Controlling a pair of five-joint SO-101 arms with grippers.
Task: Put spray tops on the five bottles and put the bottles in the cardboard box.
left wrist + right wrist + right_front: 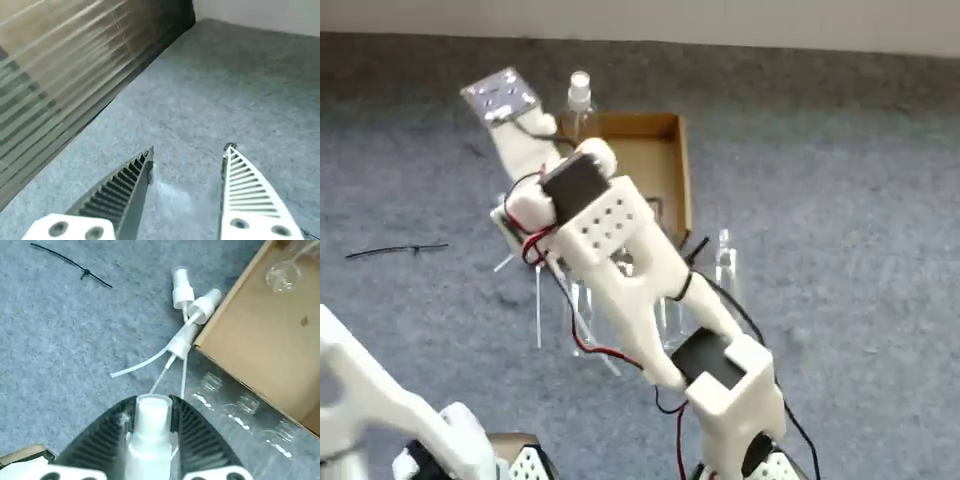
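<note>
Spray tops are counted as four: one spray top (150, 427) is clenched in the right claw (151, 401), and three loose tops (181, 287) lie on the tabletop (60, 350) near the cardboard box (260, 340). Four uncapped bottles (245, 404) are seen just beside the box, and one capped bottle (578, 100) inside it. The left claw (187, 155) is spread apart and holds nothing.

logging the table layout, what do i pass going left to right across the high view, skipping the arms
black cable tie → bottle with a spray top, standing in the cardboard box → uncapped bottle, standing to the right of the box
</note>
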